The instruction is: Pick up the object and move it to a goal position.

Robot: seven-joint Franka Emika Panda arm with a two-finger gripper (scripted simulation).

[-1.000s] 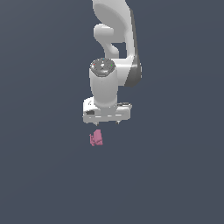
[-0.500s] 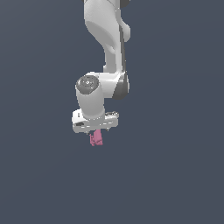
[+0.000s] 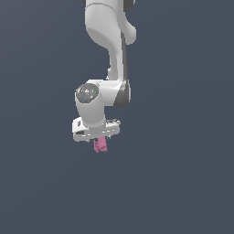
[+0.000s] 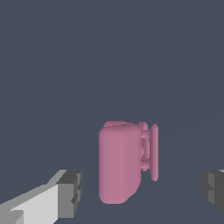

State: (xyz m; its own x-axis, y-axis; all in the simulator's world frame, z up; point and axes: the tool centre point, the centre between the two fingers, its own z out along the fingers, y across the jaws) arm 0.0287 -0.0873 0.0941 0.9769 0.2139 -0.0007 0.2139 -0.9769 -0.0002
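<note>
Looking at the exterior view first, the white arm (image 3: 109, 55) reaches down from the upper edge of the picture and ends in a broad white claw (image 3: 98, 137) that hangs over a plain dark grey-blue floor (image 3: 183, 183). The pink lump (image 3: 101, 145) peeks out directly beneath the claw's flat bar, its upper part hidden behind the claw body, so only its lower portion shows. From this angle the fingers cannot be made out separately, and whether they touch the lump cannot be told. Turning to the wrist view, the lump (image 4: 124, 162) stands between the two fingertips, a tall rounded pink block with a thin plate joined to one side by little pegs. One dark fingertip pad (image 4: 70, 194) on its pale finger sits off to one side of the lump, and the other pad (image 4: 213, 187) shows at the opposite edge of the picture. Clear floor shows between each pad and the lump, so the claw (image 4: 141, 190) is spread wide and grips nothing. The lump lies nearer the first pad than the second, and it appears to rest on the floor.
</note>
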